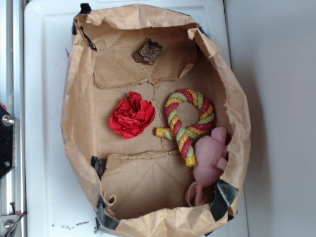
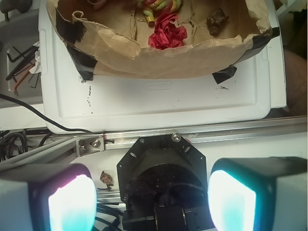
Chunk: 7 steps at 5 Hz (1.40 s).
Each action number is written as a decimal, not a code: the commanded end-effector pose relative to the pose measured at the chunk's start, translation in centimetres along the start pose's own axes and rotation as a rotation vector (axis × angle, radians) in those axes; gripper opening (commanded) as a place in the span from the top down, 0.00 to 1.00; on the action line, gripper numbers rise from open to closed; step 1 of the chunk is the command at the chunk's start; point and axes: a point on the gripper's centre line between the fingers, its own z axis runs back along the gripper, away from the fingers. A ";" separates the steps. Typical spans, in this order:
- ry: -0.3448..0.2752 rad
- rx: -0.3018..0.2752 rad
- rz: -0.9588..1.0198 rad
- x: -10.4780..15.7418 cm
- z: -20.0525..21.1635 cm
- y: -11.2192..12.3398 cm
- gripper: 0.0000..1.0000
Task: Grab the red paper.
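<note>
The red paper (image 1: 132,115), a crumpled rose-like wad, lies on the floor of the brown paper bag (image 1: 79,103), left of centre. It shows again in the wrist view as the red paper (image 2: 167,33), far up the picture inside the bag (image 2: 144,57). My gripper (image 2: 151,199) is open, its two glowing pads wide apart at the bottom corners, well outside the bag and over the robot's own black base (image 2: 161,178). Nothing is between the fingers. The exterior view does not show the gripper.
A red-yellow-green rope ring (image 1: 188,123) lies right of the paper, a pink plush toy (image 1: 210,160) below it, and a brown lump (image 1: 147,52) at the bag's far end. The bag stands on a white tray (image 1: 44,123). An aluminium rail (image 2: 192,134) crosses before the base.
</note>
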 end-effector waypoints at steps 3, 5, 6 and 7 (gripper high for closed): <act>-0.017 0.019 0.030 1.8 -0.1 1.1 0.00; -0.025 0.037 0.033 6.1 -2.1 6.1 0.00; -0.023 0.044 0.042 7.6 -2.7 7.3 0.00; -0.011 0.050 0.004 10.4 -4.2 7.8 0.00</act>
